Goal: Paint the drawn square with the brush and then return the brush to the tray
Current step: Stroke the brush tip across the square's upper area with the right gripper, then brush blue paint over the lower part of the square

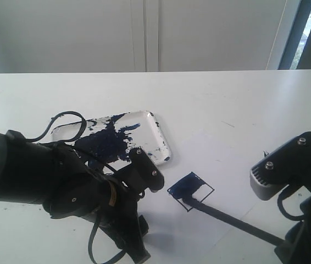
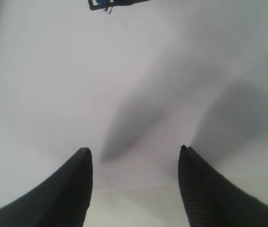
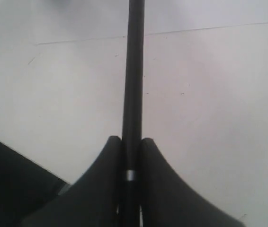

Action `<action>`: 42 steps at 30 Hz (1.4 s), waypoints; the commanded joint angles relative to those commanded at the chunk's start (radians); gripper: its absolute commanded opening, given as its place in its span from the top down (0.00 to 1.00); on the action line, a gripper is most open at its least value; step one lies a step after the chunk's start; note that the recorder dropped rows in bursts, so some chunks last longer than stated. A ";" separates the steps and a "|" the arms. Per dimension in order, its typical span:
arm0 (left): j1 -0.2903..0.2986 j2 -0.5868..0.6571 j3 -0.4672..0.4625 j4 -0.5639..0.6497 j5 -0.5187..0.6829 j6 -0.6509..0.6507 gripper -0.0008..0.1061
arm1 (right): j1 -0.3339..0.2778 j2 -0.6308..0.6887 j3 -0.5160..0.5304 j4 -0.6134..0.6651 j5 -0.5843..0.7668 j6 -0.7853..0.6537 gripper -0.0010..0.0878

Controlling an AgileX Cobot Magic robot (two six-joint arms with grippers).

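Holds the brush (image 1: 227, 220) in the right gripper (image 3: 131, 139), jaws clamped on both sides of the thin black handle (a small silver band shows right between the fingers (image 3: 101, 179)). Slants the handle from the near right corner up and left across the white sheet (image 1: 221, 159), with the dark tip resting at the near edge of the drawn square (image 1: 190, 190). Shows that square smeared dark blue over its left part, white on its right. Places the tray (image 1: 158, 132) on the table (image 1: 227, 104) to the far left of the square, near it but apart, with 1 big blue-black blotch (image 1: 103, 144) across its floor and its near-left end hidden behind the left arm. Hangs the left gripper (image 2: 135, 151) over bare white surface at the near left, its 2 jaws spread wide with nothing between them. Catches the square's outline at the very edge of the left wrist view, well apart from the fingertips.
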 joint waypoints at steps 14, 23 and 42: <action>0.000 0.000 0.000 0.001 0.000 0.000 0.44 | 0.000 0.000 0.000 -0.147 0.052 0.094 0.99; 0.000 0.000 0.000 0.001 -0.002 0.000 0.44 | 0.000 0.000 0.000 -0.192 0.067 0.135 0.99; 0.000 0.000 0.000 0.001 -0.004 0.000 0.44 | 0.000 0.000 0.000 0.033 0.023 -0.008 0.99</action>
